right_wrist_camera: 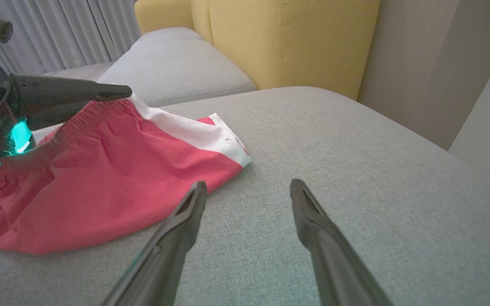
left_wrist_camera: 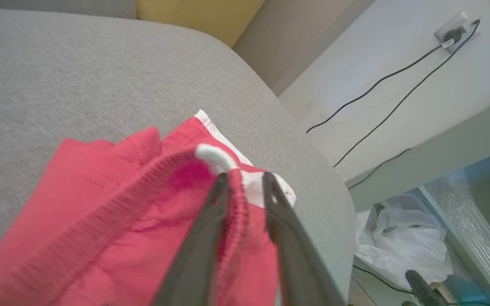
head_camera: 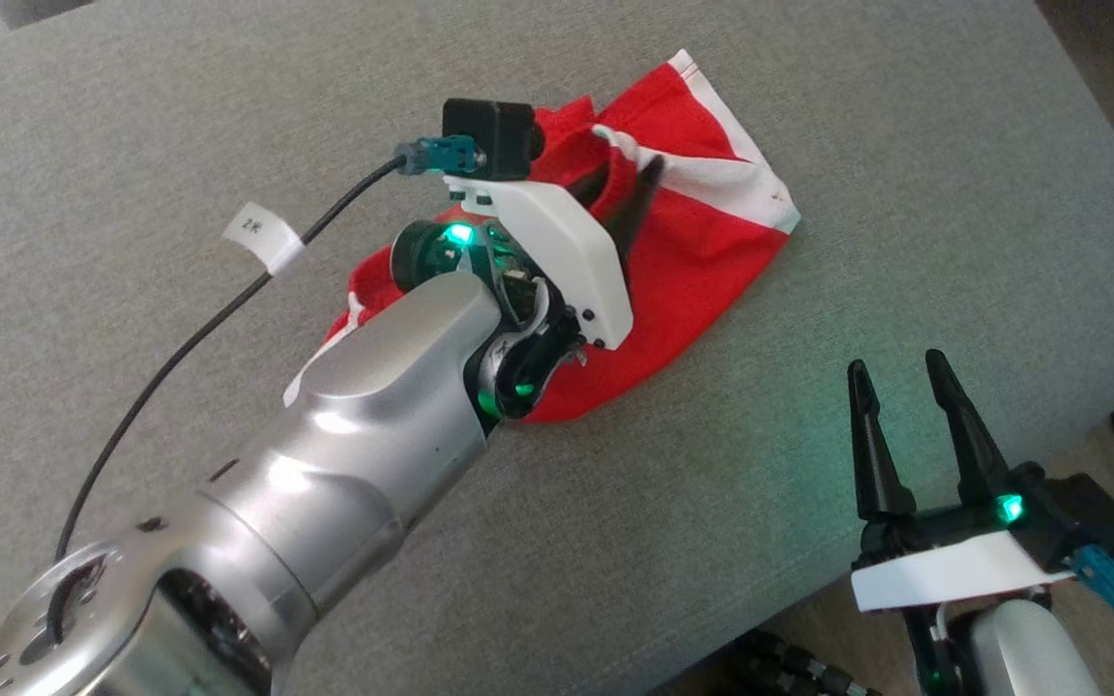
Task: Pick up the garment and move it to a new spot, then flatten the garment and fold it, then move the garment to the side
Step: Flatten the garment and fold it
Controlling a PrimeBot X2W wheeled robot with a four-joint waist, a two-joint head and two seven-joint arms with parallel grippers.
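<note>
The garment (head_camera: pixel 702 222) is a pair of red shorts with white side stripes, lying crumpled on the grey cushion (head_camera: pixel 808 116). My left gripper (head_camera: pixel 630 172) reaches over it with its two dark fingers straddling the raised elastic waistband (left_wrist_camera: pixel 164 170). In the left wrist view the left gripper (left_wrist_camera: pixel 247 178) has the band's ridge between its jaws, with a gap still showing beside one finger. The garment (right_wrist_camera: pixel 113 170) lies left of my right gripper (right_wrist_camera: pixel 248 185). That right gripper (head_camera: pixel 895 362) hovers open over bare cushion near the front right edge, holding nothing.
A black cable (head_camera: pixel 180 348) with a white label runs across the cushion at left. The cushion's edge drops to the floor at right. A yellow seat back (right_wrist_camera: pixel 287 38) stands behind. Beside the sofa are wall cables (left_wrist_camera: pixel 381 102) and a white plastic bag (left_wrist_camera: pixel 402 242).
</note>
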